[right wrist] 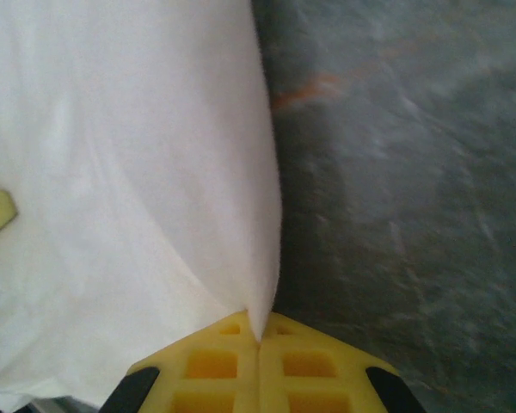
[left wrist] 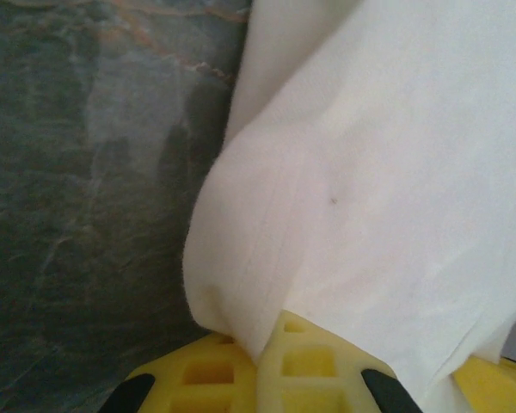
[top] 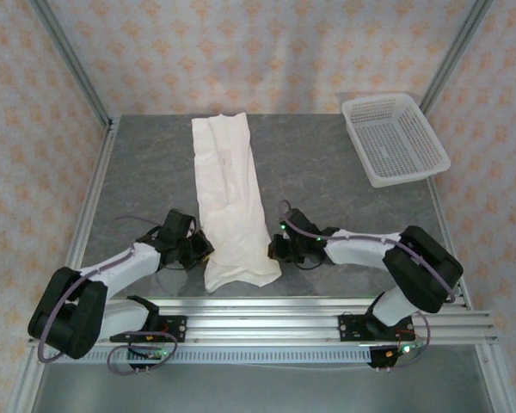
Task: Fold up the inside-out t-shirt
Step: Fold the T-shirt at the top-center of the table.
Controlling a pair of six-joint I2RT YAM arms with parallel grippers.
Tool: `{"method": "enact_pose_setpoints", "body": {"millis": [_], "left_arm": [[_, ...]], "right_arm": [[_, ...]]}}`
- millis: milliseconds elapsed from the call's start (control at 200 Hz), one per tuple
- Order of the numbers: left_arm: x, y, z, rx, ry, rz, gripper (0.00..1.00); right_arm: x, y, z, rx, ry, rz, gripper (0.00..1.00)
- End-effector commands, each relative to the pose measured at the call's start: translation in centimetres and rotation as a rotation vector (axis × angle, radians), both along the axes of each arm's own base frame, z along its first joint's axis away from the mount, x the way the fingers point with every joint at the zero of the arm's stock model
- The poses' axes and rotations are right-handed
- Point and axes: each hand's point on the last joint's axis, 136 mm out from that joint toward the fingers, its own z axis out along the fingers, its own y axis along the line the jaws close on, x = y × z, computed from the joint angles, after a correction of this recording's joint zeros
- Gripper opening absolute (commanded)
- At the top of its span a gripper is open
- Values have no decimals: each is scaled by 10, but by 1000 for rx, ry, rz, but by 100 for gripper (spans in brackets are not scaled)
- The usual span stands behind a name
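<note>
So the t-shirt (top: 230, 202) lies on the table (top: 318, 172) as one long strip running from 12 o'clock down to 6 o'clock, a touch left of the middle. The basket (top: 394, 138) sits way off at 2 o'clock in the far right corner, well apart from the shirt. The left gripper (top: 203, 250) is at 7 o'clock against the strip's left edge, close to its near end (the cloth edge sits right between its fingers). The right gripper (top: 276, 249) is at 5 o'clock, same deal on the right edge.
</note>
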Motion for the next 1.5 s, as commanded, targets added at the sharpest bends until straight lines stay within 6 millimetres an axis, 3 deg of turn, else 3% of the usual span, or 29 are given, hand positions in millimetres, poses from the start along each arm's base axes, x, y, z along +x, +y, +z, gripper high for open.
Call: {"method": "enact_pose_setpoints", "body": {"millis": [0, 155, 305, 435, 560, 666, 806, 966, 1126, 1141, 1181, 1306, 1371, 1431, 1496], "left_arm": [[-19, 9, -8, 48, 14, -14, 0], [-24, 7, 16, 71, -74, -59, 0], [-1, 22, 65, 124, -229, 29, 0], [35, 34, 112, 188, -372, 100, 0], [86, 37, 146, 192, -432, 138, 0], [136, 44, 161, 202, -471, 185, 0], [197, 58, 171, 228, -517, 230, 0], [260, 68, 166, 201, -539, 269, 0], [314, 87, 121, 167, -471, 310, 0], [319, 87, 106, 162, -449, 310, 0], [332, 89, 92, 143, -434, 313, 0], [367, 88, 68, 130, -427, 292, 0], [382, 87, 64, 118, -444, 273, 15], [391, 87, 68, 103, -467, 258, 37], [395, 89, 79, 84, -496, 247, 53]], "right_arm": [[-9, -8, 5, 39, -13, -43, 0], [-21, -6, 26, 78, -15, -23, 0], [10, -4, 80, 112, -153, -86, 0], [66, -3, 131, 142, -266, -163, 0], [124, 2, 166, 176, -350, -207, 0], [169, 16, 183, 196, -374, -204, 0], [227, 27, 189, 191, -400, -240, 0], [281, 33, 191, 200, -439, -271, 0], [331, 51, 165, 212, -434, -238, 0], [335, 51, 163, 211, -432, -236, 0], [347, 53, 152, 199, -425, -237, 0], [381, 54, 127, 158, -401, -241, 5], [394, 54, 119, 141, -396, -238, 14], [404, 53, 125, 139, -411, -230, 34], [410, 51, 136, 147, -434, -212, 47]]}}
